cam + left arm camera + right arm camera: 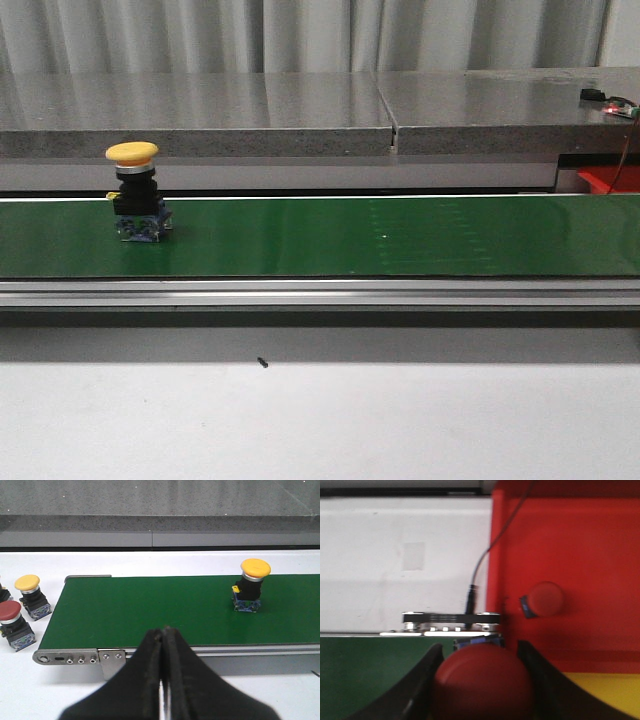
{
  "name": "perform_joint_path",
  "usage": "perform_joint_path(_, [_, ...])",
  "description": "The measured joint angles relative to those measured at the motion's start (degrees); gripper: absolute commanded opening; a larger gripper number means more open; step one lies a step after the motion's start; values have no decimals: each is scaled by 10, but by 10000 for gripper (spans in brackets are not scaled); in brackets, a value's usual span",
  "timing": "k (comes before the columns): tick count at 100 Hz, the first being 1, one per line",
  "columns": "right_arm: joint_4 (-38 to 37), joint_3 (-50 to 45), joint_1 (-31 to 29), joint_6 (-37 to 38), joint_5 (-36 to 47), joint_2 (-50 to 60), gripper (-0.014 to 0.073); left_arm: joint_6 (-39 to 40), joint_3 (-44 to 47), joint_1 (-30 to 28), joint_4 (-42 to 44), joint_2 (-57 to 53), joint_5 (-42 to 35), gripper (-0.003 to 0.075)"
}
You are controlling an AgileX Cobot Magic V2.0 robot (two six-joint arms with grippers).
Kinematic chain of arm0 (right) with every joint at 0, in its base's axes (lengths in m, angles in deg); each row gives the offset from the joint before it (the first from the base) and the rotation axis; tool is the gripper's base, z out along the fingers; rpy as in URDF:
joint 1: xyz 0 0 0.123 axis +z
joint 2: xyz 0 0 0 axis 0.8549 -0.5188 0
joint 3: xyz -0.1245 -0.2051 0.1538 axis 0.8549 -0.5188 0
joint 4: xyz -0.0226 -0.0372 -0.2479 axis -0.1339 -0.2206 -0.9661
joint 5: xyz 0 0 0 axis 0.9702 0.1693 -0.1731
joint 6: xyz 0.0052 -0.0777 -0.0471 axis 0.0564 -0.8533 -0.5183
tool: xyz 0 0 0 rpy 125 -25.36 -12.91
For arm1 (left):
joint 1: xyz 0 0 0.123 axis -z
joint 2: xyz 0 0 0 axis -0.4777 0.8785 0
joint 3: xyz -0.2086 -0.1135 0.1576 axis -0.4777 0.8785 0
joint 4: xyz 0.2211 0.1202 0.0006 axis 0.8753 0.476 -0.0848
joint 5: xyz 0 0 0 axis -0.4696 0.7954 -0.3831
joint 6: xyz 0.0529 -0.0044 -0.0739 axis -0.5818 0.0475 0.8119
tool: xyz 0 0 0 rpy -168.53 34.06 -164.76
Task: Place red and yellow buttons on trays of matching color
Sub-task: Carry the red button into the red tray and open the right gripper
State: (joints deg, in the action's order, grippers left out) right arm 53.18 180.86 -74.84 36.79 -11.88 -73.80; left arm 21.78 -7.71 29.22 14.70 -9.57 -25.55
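Conveyor belt [400, 235], green and flat, is my landmark across all three feeds. On the front feed I see one yellow button [136, 190] standing upright on the belt, toward its left end, with a grey stone ledge [250, 115] running behind the belt and the white desk [320, 420] in front of it.

From the left wrist feed, my left gripper [162, 680] hangs over the desk on the near side of the belt, its black fingers pressed together with nothing between them. Off the belt's metal end, on the desk, I count a second yellow button [30, 596] and a red button [14, 625] just beside it, both upright.

On the right wrist feed, my right gripper [482, 680] is clamped on a held red button [482, 682], a finger against each side of its cap. Beyond the belt's end bracket sits the red tray [570, 540], with another red button lying in it [543, 600]. That feed is blurred, so I think the strip at the corner is the yellow tray [607, 692], next to the red one.
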Motion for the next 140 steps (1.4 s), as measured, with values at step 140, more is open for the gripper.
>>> perform_joint_path(140, [2, 5, -102, 1, 160, -233, 474, 0, 0, 0, 0, 0, 0, -20])
